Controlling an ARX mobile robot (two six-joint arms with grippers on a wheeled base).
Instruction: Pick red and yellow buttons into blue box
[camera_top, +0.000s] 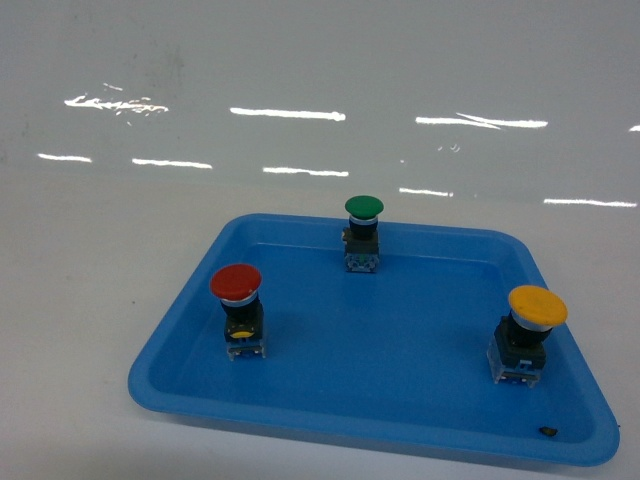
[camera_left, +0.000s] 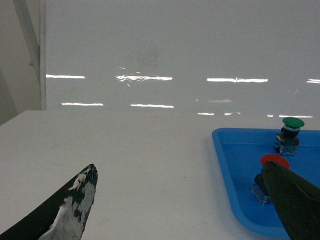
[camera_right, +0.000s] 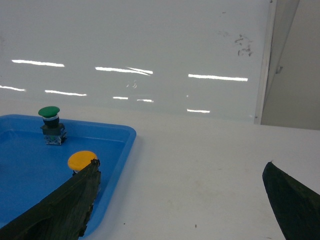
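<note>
Red button (camera_top: 237, 310): stands upright inside the blue box (camera_top: 400, 350), near its left wall, cap up, black body on a clear base. A yellow mark shows on the front of the body. In the left wrist view its red cap (camera_left: 274, 160) is partly hidden behind the right finger of the left gripper.
Yellow button (camera_top: 528, 335): stands upright inside the same box, near the right wall, well apart from the red one. In the right wrist view only its cap (camera_right: 81, 159) shows, just above the left finger of the right gripper.
Green button (camera_top: 362, 233): upright at the back wall of the box, between the other two and further away.
Blue box: shallow tray with raised rim, resting on the white table (camera_top: 80, 260). A small dark speck (camera_top: 547, 431) lies in the near right corner.
Left gripper (camera_left: 190, 200): fingers spread wide, nothing between them, over bare table left of the box; the left finger (camera_left: 75, 200) has worn white patches.
Right gripper (camera_right: 185, 200): fingers spread wide, nothing held, over the table at the box's right edge.
Head view: neither gripper appears.
Backdrop: glossy white wall (camera_top: 320, 70) with streaks of reflected light.
</note>
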